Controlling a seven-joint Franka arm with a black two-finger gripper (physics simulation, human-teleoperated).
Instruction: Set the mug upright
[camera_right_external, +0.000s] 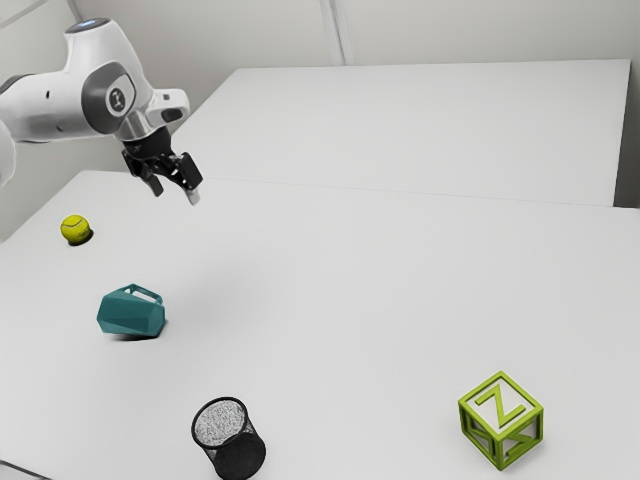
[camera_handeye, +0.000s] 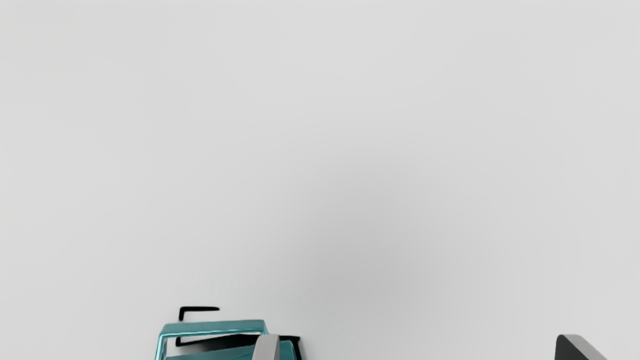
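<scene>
One mug (camera_right_external: 132, 316) lies on its side on the table (camera_right_external: 350, 300), long axis roughly across the exterior view, handle (camera_handeye: 215, 328) on the far side. Toward the exterior view's left, higher than the mug, the gripper (camera_right_external: 174, 192) hangs open and empty. Alignment likely requires offset toward the mug before descent.

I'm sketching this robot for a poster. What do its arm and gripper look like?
The arm has smooth, rounded white shells with dark grey parts at the joints. One round dark cap bears a pale emblem, and a bluish disc sits on top. The gripper is black and angular. Its two fingers end in light grey tips, one showing a dark face.
</scene>
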